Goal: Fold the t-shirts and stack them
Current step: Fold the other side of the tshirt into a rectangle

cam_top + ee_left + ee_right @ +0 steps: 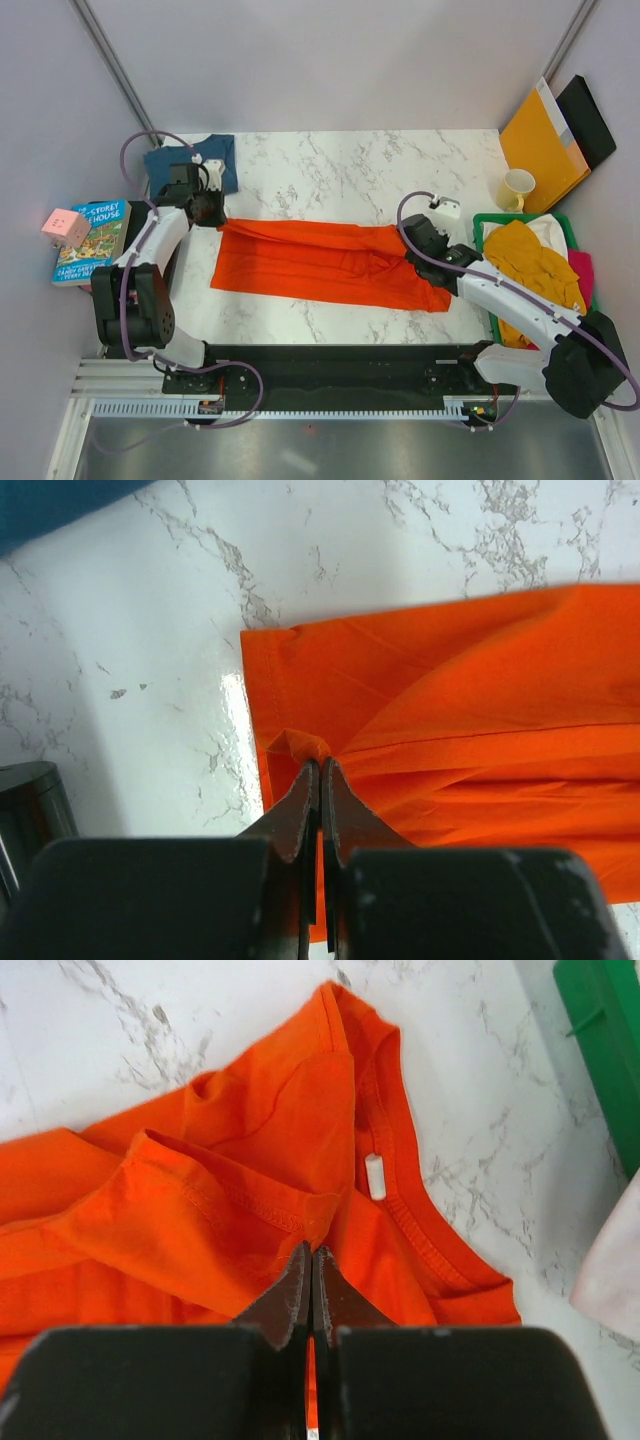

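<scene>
An orange-red t-shirt (pixel 320 262) lies in a long band across the marble table, folded lengthwise. My left gripper (pixel 218 220) is shut on its left hem end, and a pinch of cloth bunches at the tips (pixel 320 764). At the other end my right gripper (pixel 414 250) is shut on a sleeve fold beside the collar (pixel 400 1200), its tips (pixel 312 1250) pressed together on orange cloth (pixel 200 1210). A dark teal-blue t-shirt (pixel 185 160) sits folded at the back left, partly behind the left arm. A mustard yellow t-shirt (pixel 535 265), a white one (pixel 545 230) and a pink one (pixel 582 272) are heaped in the basket.
The green basket (pixel 487 219) stands at the right edge, close to my right arm. Behind it are a pale yellow mug (pixel 516 188), an orange-yellow envelope (pixel 540 145) and a black board (pixel 590 120). A book (pixel 90 240) and a pink cube (pixel 65 227) lie off the table's left side.
</scene>
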